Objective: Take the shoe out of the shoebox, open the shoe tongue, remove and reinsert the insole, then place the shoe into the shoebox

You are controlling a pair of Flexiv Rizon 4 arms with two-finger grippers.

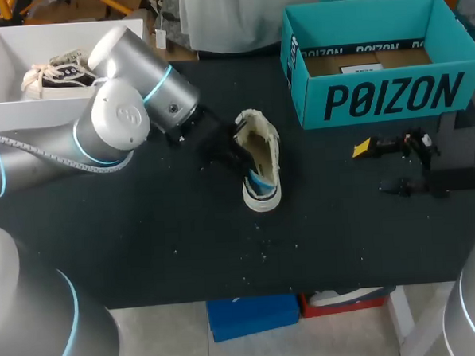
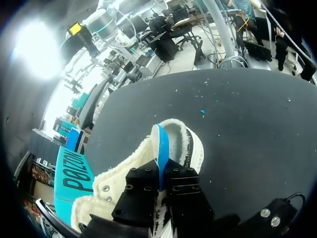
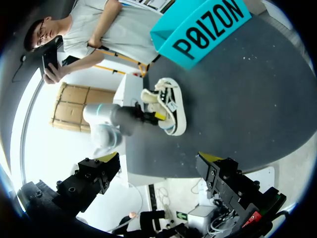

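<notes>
Black tabletop (image 1: 145,247) carries one cream shoe (image 1: 261,145), lying just in front of the teal shoebox (image 1: 393,98) and off its left corner, opening upward. My left gripper (image 2: 161,168) reaches into the shoe, its fingers pinched narrow on the single blue insole (image 2: 162,141), which stands on edge between them. I judge this grip is for putting the insole back in. My right gripper (image 1: 378,168) rests in front of the shoebox's right half, well apart from the shoe. Its fingers are spread wide and hold nothing, likely waiting to steady the shoe. Far left of the shoebox, one white box (image 1: 7,46) holds a second shoe (image 1: 57,76). Count: two shoes, one shoebox, one insole.
</notes>
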